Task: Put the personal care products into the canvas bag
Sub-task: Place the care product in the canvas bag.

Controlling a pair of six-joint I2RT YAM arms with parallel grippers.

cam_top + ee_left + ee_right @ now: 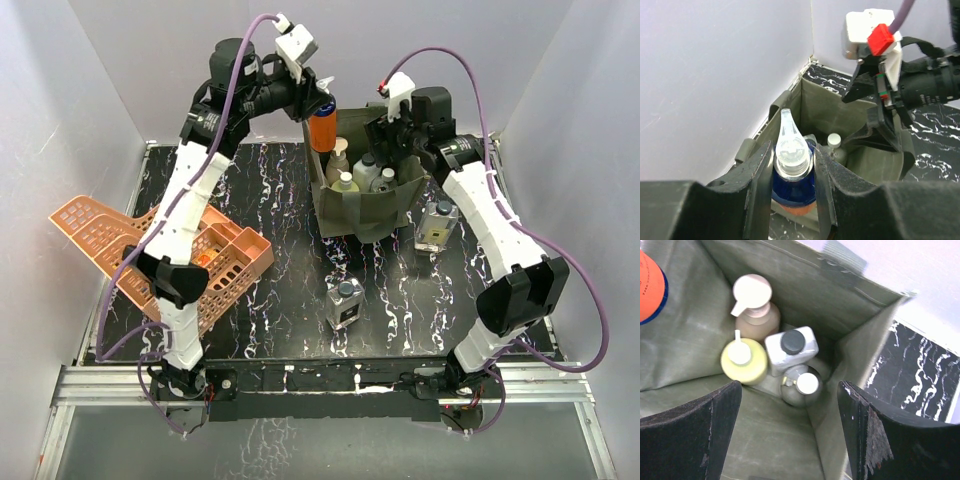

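Note:
My left gripper (pixel 322 108) is shut on the orange bottle with a blue top (pixel 323 130), gripping its blue top (pixel 791 175) below a clear nozzle. The bottle hangs over the left rim of the olive canvas bag (pixel 372 205). Inside the bag stand a tan pump bottle (pixel 756 315), a yellow-green pump bottle (pixel 744 360), a white bottle with a black cap (pixel 791 347) and a pale grey round bottle (pixel 801 385). My right gripper (pixel 790 440) is open above the bag's right wall (pixel 850 370), one finger over the inside, one over the outside. The orange bottle (pixel 650 287) shows at that view's top left.
Two square clear bottles stand on the black marbled table, one right of the bag (pixel 437 225), one in front of it (pixel 344 303). Orange lattice baskets (pixel 170 250) lie at the left under my left arm. White walls close in at the back and sides.

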